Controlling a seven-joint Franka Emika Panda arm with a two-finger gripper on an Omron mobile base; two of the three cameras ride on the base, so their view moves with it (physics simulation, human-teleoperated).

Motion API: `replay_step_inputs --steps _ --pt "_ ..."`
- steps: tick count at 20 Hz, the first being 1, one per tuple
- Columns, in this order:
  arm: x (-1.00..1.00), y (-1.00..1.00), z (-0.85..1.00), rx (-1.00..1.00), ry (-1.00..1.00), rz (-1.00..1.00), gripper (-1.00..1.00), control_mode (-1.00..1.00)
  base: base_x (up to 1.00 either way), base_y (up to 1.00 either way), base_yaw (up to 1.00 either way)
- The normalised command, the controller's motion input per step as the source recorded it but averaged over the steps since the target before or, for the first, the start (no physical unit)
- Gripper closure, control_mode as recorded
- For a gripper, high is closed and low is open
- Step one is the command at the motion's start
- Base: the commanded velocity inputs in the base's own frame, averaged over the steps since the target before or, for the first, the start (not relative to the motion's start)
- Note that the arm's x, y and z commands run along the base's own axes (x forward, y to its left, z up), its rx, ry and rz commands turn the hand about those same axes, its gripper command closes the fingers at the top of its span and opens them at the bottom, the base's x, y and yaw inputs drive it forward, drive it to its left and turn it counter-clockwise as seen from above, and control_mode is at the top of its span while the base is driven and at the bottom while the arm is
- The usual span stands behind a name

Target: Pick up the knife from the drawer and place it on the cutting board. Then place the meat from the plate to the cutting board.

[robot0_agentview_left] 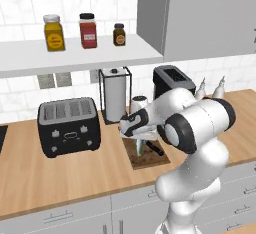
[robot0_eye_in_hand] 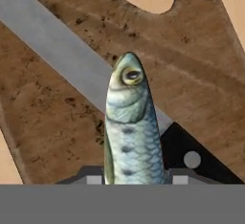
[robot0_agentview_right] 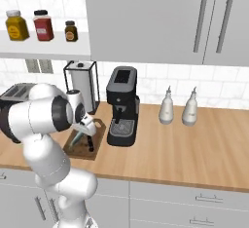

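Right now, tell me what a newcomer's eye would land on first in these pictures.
The fish-shaped meat grabs attention in the hand view, standing between the fingertips of the gripper, head toward the cutting board. Beneath it the knife lies on that board, its blade running diagonally. From the base views, the white arm bends low over the board, between the black toaster and the coffee machine.
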Motion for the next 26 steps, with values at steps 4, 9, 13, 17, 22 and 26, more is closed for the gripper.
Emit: replay_step_inputs --steps 4,9,13,17,22,26 --pt "0.0 -0.25 -0.59 -0.03 0.0 0.0 -1.0 -1.0 0.0 0.0 0.0" --pt "-0.49 -0.2 0.48 0.03 -0.25 0.0 -1.0 -1.0 0.0 0.0 0.0" --pt "-1.0 -0.32 1.0 0.1 -0.43 0.0 -1.0 -1.0 0.0 0.0 0.0" --pt "-1.0 -0.3 1.0 0.07 -0.28 0.0 -1.0 -1.0 0.0 0.0 0.0" --pt "-1.0 -0.16 1.0 0.02 -0.04 0.0 -1.0 -1.0 0.0 0.0 0.0" --pt "-1.0 0.0 1.0 0.0 0.12 0.0 -1.0 -1.0 0.0 0.0 0.0"
